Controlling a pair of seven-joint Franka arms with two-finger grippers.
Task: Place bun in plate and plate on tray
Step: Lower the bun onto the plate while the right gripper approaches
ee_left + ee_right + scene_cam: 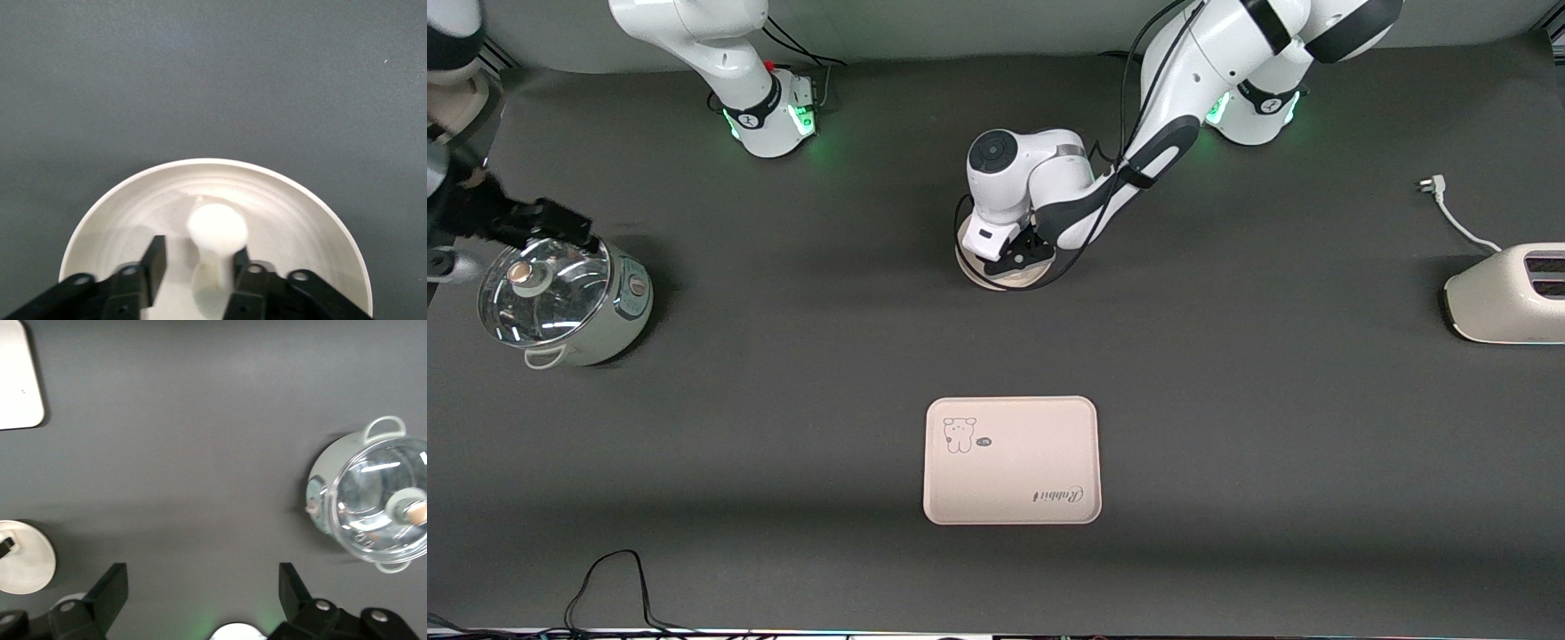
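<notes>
The plate lies on the table mid-way between the arm bases, mostly covered by my left gripper. In the left wrist view the bun rests in the plate, between the spread fingers of my left gripper, close against one finger and apart from the other. The tray lies bare, nearer to the front camera than the plate. My right gripper is open and empty, held high beside the pot at the right arm's end. The plate and a tray corner also show in the right wrist view.
A lidded pot stands at the right arm's end of the table. A white toaster with its plug and cord stands at the left arm's end. A black cable loops at the table's front edge.
</notes>
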